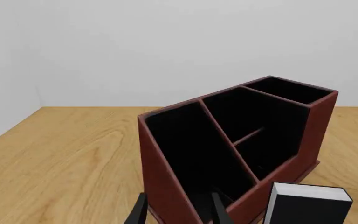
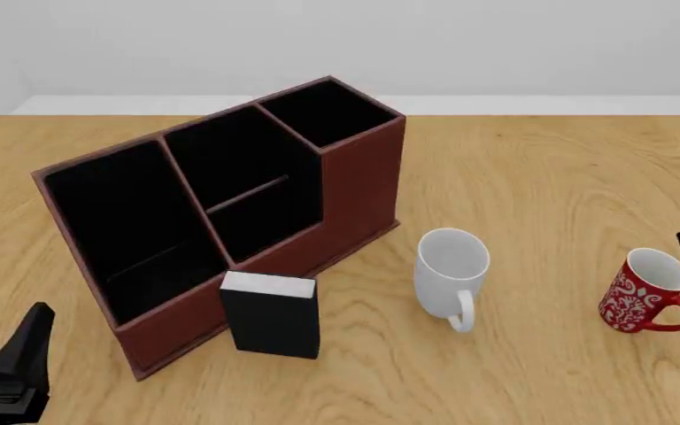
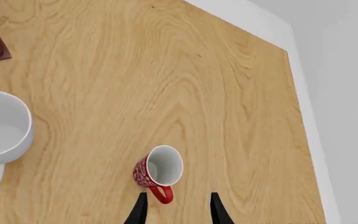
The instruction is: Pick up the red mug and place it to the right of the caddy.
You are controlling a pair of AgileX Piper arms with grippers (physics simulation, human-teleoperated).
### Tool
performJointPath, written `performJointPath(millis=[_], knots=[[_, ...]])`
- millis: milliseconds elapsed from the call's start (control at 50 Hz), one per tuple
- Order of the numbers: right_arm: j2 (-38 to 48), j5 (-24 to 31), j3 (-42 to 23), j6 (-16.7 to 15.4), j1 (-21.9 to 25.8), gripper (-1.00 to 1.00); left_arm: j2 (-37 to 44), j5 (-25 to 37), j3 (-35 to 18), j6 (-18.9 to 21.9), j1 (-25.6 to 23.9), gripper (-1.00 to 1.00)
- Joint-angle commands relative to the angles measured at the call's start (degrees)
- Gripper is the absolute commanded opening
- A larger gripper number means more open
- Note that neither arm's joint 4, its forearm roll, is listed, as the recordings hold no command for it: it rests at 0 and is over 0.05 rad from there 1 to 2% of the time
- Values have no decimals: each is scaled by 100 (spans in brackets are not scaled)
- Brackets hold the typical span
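Nearest, the left pincer (image 2: 15,372) sits low at the worktop's (image 2: 552,195) near left corner — its two dark fingers stand apart in the left wrist view, released and holding nothing. Just ahead of it rises the caddy (image 2: 216,212), a dark red-brown organizer with black-lined stepped compartments, its lowest end toward that pincer. A small black box (image 2: 270,314) with a white top stands upright against the caddy's near face, to the pincer's right.

Further right, a plain white mug (image 2: 452,276) stands upright, its handle toward the near edge, apart from the caddy and box. Beyond it, toward the right edge, the red mug (image 2: 644,292) stands upright with its handle pointing right. The right pincer (image 3: 175,210) hovers above it — in the right wrist view its fingers are spread, released, with the mug's handle just beyond the gap between the tips and the white inside visible from above. In the front view only a dark bit of that arm shows at the right edge, beside the mug's rim.
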Motion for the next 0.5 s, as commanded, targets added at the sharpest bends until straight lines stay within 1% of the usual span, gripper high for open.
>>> performJointPath(millis=[20, 200, 500], knots=[[318, -263, 201, -147, -32, 100, 0, 0, 0, 0, 0, 100], [592, -605, 507, -211, 33, 100, 0, 0, 0, 0, 0, 100], [870, -871, 680, -184, 151, 100, 0, 0, 0, 0, 0, 100]])
